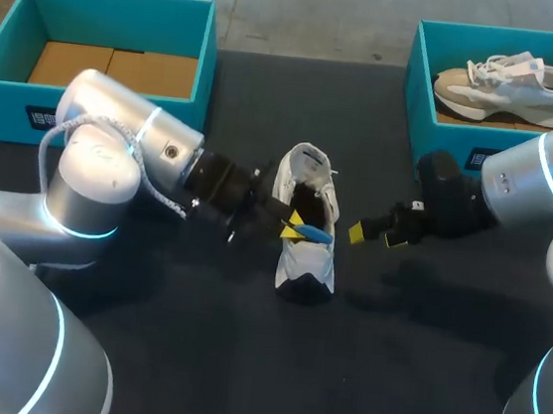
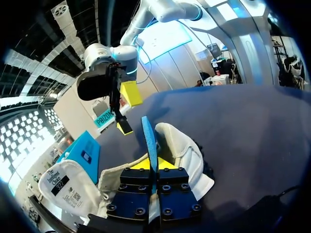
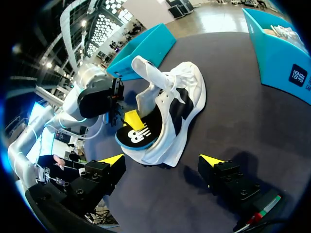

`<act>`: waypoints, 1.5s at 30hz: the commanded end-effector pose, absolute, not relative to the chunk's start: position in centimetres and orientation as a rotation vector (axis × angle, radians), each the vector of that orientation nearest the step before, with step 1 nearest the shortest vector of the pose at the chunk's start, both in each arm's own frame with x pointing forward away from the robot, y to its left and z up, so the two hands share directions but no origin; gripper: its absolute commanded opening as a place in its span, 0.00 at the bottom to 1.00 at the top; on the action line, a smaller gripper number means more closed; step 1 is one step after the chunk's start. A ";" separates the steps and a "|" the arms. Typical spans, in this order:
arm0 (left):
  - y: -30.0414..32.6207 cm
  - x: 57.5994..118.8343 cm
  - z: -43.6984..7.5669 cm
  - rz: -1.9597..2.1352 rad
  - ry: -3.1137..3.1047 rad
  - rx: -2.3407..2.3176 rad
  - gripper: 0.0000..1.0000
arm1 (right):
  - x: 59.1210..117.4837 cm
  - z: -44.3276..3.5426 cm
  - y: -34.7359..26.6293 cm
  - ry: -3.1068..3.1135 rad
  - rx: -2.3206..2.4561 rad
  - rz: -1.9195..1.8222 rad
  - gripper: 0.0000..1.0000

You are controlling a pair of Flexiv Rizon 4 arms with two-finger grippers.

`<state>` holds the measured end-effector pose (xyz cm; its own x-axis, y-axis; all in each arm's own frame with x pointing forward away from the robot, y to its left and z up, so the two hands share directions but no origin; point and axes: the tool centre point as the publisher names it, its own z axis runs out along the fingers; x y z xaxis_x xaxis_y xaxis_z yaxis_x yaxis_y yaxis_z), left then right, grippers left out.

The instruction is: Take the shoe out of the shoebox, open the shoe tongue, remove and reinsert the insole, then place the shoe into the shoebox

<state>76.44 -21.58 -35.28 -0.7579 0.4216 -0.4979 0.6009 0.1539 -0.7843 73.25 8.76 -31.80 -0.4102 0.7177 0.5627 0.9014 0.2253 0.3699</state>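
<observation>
Overall, the dark table [image 1: 416,383] carries two teal boxes along its far edge, one shoe out in the middle, and both arms reaching in.

1. Left arm [image 1: 90,176]: comes in from the left side and lies across the table in front of the left box, wrist pointing at the middle.
2. Right arm [image 1: 539,182]: comes in from the right side, in front of the right box, wrist pointing at the middle.
3. Left box [image 1: 8,107]: open top. Contents: flat brown cardboard [image 1: 112,68] on the floor of the box, nothing else seen.
4. Right box [image 1: 444,136]: open top. Contents: a second shoe [image 1: 510,84], pale with white laces, lying on brown cardboard.
5. Shoe [image 1: 310,261]: white, on the table between the two grippers, well apart from both boxes. In the right wrist view it is upright on its sole, opening facing up, tongue [image 3: 146,68] pulled up and out.
6. Insole [image 1: 311,233]: black on top with a blue edge, partly out of the opening, one end seemingly inside the shoe.
7. Left gripper [image 1: 294,224]: at the shoe's opening, fingers clamped on the insole; the left wrist view shows the blue edge standing upright between the two close-set fingers.
8. Right gripper [image 1: 371,234]: just beside the shoe on its other side, fingers spread wide, holding nothing and not touching the shoe.
</observation>
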 end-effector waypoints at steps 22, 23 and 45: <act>-22.5 76.2 -32.8 -1.747 2.192 0.999 0.37 | 73.2 -31.8 9.0 -2.231 -1.525 -0.962 1.00; -22.6 76.0 -32.8 -1.749 2.194 1.004 0.37 | 73.2 -31.8 9.0 -2.231 -1.525 -0.962 1.00; -22.8 77.0 -35.7 -1.653 2.253 1.112 0.00 | 73.2 -31.8 9.0 -2.231 -1.525 -0.962 1.00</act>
